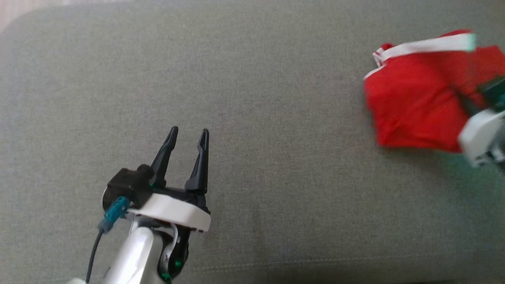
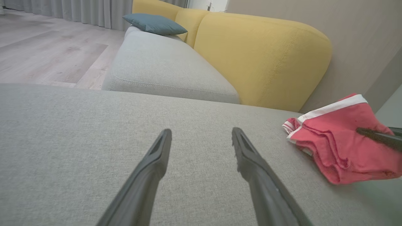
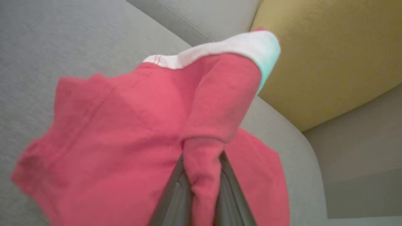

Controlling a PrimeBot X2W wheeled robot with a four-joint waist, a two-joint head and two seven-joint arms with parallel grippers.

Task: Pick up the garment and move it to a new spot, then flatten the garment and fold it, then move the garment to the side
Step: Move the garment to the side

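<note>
The right gripper is pinching a raised fold of the red garment between clenched fingers. This looks like the pick-up, but the cloth is lying in stacked layers, so it may be the final move aside; I cannot tell which. The garment is sitting near the right edge of the grey sofa seat, close to the yellow backrest. The left gripper is hovering over the bare middle of the seat, fingers spread, grasping nothing. The next move is probably calling for a release that sets the cloth down on the seat. A blue pillow is lying well apart, blocking nothing.
</note>
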